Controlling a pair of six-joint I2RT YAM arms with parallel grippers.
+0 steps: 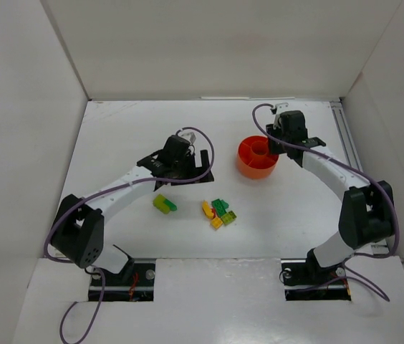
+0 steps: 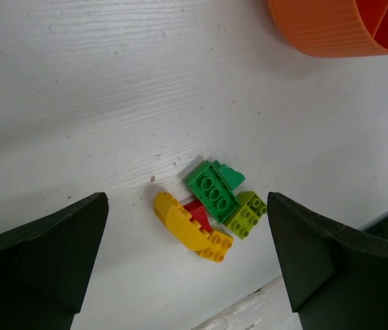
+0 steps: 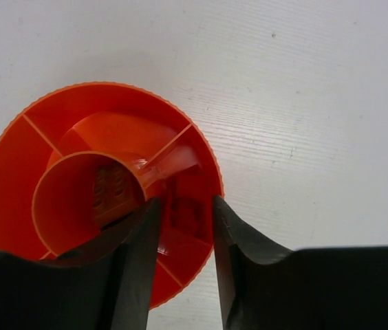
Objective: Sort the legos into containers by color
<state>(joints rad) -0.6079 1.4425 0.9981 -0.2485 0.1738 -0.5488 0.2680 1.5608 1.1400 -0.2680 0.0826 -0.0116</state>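
While R gripper [image 3: 185,203] is hovering parted over orange dish [image 3: 12,179], bricks [image 3: 111,189] are lying in its centre cup [image 3: 60,206] & one compartment [image 3: 188,237]; L gripper [image 2: 187,199] is gaping above legos [image 2: 213,189] on open table [image 2: 77,103].

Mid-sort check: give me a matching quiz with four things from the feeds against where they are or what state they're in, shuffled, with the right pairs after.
Things:
1. left gripper
2. right gripper
3. yellow curved brick
4. lime and green pair of bricks

Places or states:
A. above the orange dish
B. apart from the pile, on its left in the top view
C. open wide, holding nothing
D. against the red brick in the pile

Pairs: 1-C, 2-A, 3-D, 4-B.
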